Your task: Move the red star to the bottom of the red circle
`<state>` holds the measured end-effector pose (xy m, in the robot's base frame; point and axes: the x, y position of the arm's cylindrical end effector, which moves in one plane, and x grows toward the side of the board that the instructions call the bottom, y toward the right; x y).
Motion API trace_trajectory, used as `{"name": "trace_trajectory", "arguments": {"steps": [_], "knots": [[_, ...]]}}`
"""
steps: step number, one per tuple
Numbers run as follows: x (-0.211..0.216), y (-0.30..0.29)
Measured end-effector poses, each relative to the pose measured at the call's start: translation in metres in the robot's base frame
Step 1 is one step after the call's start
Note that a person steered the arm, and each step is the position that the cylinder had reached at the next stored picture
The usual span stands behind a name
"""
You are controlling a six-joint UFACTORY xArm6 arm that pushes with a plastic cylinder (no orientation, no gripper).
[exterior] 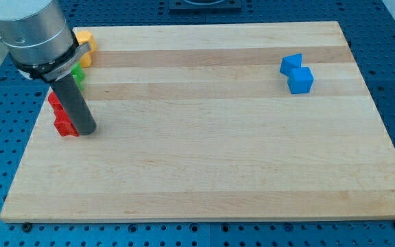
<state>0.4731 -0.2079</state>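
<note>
My tip (86, 128) rests on the board at the view's left. It touches the right side of a red block (64, 125), whose shape is partly hidden by the rod. Another red block (55, 100) sits just above it, mostly hidden behind the rod. I cannot tell which one is the star and which the circle.
A green block (78, 73) and a yellow block (85, 42) lie near the top left corner, partly behind the arm. Two blue blocks (296, 73) touch each other at the upper right. The wooden board (204, 165) ends close to the red blocks on the left.
</note>
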Motion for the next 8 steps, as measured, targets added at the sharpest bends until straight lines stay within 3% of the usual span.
{"name": "trace_trajectory", "arguments": {"steps": [3, 8], "knots": [[-0.006, 0.023], [-0.017, -0.015]]}}
